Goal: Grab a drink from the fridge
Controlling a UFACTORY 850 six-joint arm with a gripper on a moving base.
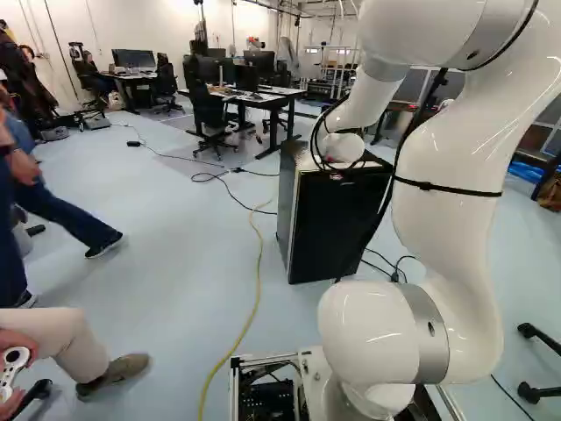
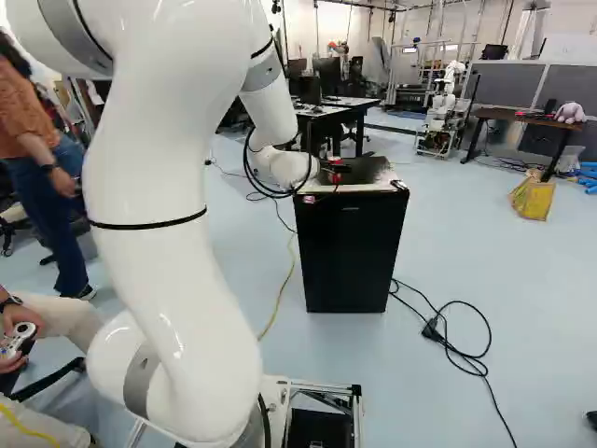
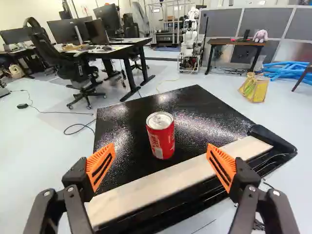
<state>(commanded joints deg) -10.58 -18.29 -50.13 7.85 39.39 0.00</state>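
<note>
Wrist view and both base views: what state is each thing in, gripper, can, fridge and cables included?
Gripper: open, empty, facing the can.
Red can: upright on the fridge top; whether it has been opened, I can't tell.
Fridge: upright, door shut.
Black cable: loosely looped on the floor.
Yellow cable: stretched along the floor.

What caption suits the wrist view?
Open gripper before a red can standing on top of the black fridge.

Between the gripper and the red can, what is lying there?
The wrist view shows a pale strip along the fridge's edge between the gripper and the can, then a stretch of bare black top.
</note>
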